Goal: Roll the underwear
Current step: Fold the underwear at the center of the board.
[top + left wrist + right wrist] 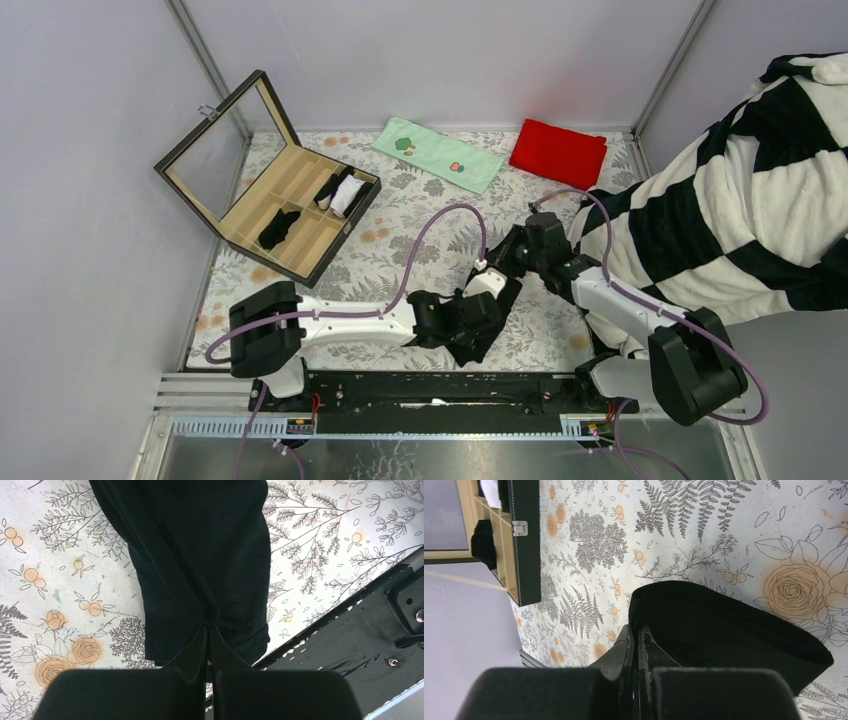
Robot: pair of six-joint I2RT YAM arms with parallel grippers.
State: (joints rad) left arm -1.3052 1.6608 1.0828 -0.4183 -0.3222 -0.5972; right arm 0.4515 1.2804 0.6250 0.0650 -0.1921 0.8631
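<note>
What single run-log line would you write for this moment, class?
left gripper: shut on black soft cloth underwear | right gripper: shut on same underwear | underwear: over floral table cover

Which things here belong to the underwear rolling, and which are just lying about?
In the job: black underwear, pinched by the left gripper and the right gripper; probably the compartment box with its black bundles.

Lying about: green towel, red cloth, striped blanket.
</note>
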